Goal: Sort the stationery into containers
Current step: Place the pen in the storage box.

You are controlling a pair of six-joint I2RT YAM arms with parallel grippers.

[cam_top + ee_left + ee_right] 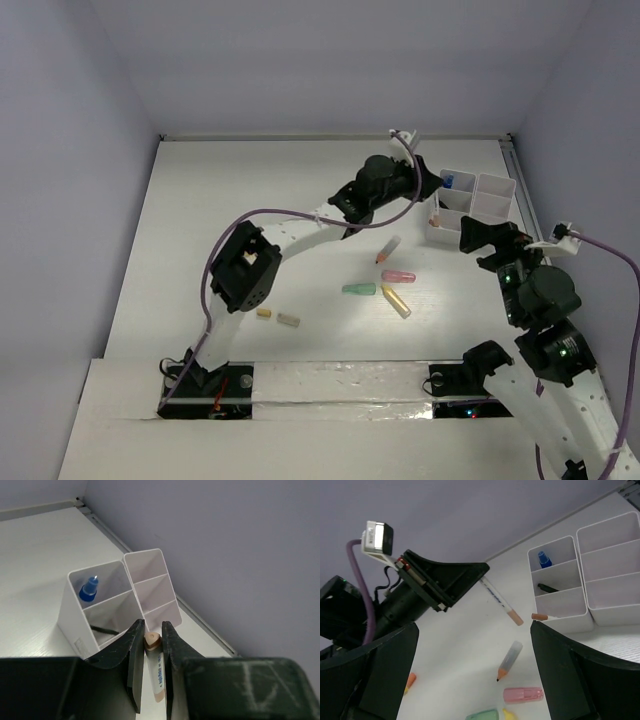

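Two units: left pincer clamped on white marker, just beside white organizer tray; right pincer spread open, empty. Loose on worktop: pink marker, green marker, yellow marker.

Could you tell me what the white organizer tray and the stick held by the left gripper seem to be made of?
The organizer tray looks like thin moulded plastic: white, smooth, with a slight sheen on its walls. The stick in the left gripper looks like a plastic marker with a white printed barrel. Its blunt end is tan.
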